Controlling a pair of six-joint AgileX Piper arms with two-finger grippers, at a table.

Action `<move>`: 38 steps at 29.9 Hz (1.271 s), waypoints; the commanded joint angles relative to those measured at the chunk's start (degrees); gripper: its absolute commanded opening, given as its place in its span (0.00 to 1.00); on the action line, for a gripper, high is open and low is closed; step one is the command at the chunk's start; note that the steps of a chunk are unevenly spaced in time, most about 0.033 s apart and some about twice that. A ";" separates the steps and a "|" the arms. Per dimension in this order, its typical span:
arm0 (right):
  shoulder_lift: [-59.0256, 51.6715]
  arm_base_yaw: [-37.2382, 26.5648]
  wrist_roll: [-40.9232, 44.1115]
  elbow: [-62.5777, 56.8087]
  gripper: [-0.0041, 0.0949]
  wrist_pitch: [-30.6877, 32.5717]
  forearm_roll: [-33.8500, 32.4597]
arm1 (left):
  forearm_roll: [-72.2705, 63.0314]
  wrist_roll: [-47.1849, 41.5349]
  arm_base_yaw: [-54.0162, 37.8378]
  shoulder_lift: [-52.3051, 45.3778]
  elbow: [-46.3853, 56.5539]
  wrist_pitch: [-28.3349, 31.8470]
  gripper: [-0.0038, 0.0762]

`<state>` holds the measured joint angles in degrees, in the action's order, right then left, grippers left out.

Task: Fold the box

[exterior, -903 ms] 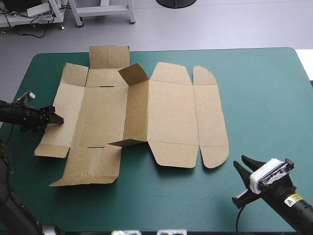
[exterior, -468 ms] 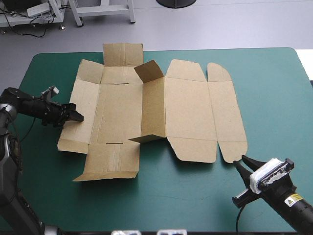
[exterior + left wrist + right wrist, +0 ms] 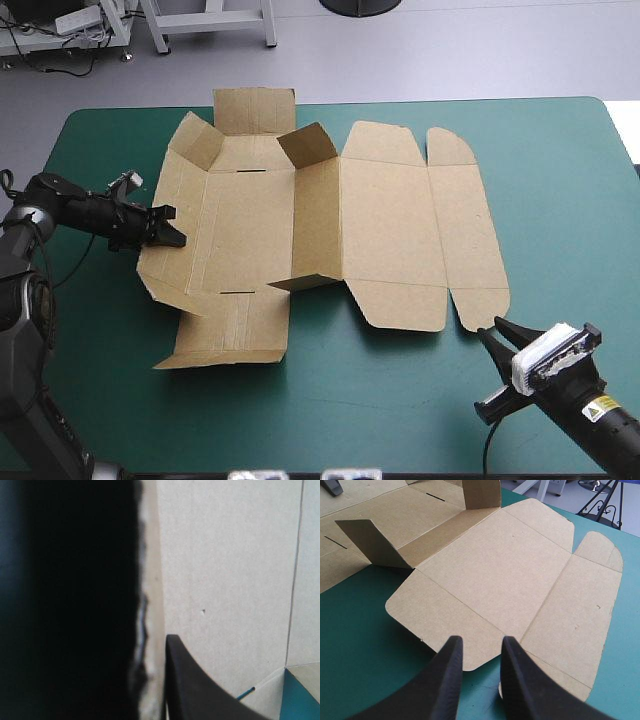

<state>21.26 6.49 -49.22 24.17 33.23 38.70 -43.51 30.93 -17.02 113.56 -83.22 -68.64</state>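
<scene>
The brown box (image 3: pixel 380 230) lies as a cut sheet spread across the table's middle. Two small flaps (image 3: pixel 305 145) (image 3: pixel 300 283) stand up along its centre strip. My left gripper (image 3: pixel 170 238) is shut on the outer edge of the left panel, which tilts up off the cover. In the left wrist view the board (image 3: pixel 225 570) fills the picture, its edge caught between the black fingers of that gripper (image 3: pixel 152 680). My right gripper (image 3: pixel 490 332) is held part open above the table at the box's near right corner. Its wrist view has the sheet's (image 3: pixel 505 570) rounded flap just ahead of the gripper (image 3: pixel 480 647).
The teal-green cover (image 3: pixel 330 410) stretches between the box and the table's front edge, and another wide strip (image 3: pixel 570 200) runs to the right edge. The box's rear flap (image 3: pixel 255 108) reaches the table's far edge.
My left gripper has pulled the box to the right across the table, and the left panel it holds has risen. The right arm has stayed where it was.
</scene>
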 commanded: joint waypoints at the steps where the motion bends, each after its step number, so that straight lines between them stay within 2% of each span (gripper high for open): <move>1: 0.41 -0.35 -0.02 1.76 0.29 -3.21 2.14 | -2.74 0.81 0.79 -3.60 -0.98 -5.26 0.05; 9: 0.41 -0.35 -0.02 1.76 0.29 -3.06 3.38 | -8.90 10.09 0.85 -5.07 -7.45 -4.96 0.05; 16: 0.41 -0.35 0.50 1.76 0.29 -3.70 4.12 | -6.80 10.55 1.14 -9.46 -18.86 -4.87 0.05; 21: 0.41 -0.35 1.90 3.21 0.29 -5.23 3.36 | -2.74 11.17 4.42 -14.10 -22.19 -3.32 0.05; 25: 0.41 -0.35 1.90 5.85 0.29 -7.13 3.36 | -0.24 13.69 10.37 -16.45 -25.28 -2.71 0.05; 30: 2.10 -0.35 3.28 8.75 0.29 -9.40 3.25 | 15.90 12.86 22.69 -17.62 -30.84 -1.73 0.05; 34: 5.11 -0.35 3.28 11.26 0.29 -9.51 3.12 | 29.94 12.78 33.98 -19.38 -31.48 -0.33 0.05; 38: 8.02 -0.45 3.28 14.75 0.29 -9.64 3.12 | 36.88 16.71 41.93 -21.39 -30.98 -1.16 0.05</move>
<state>27.08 6.49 -45.90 34.85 27.25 40.77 -10.14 44.41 20.47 96.72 -112.68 -71.36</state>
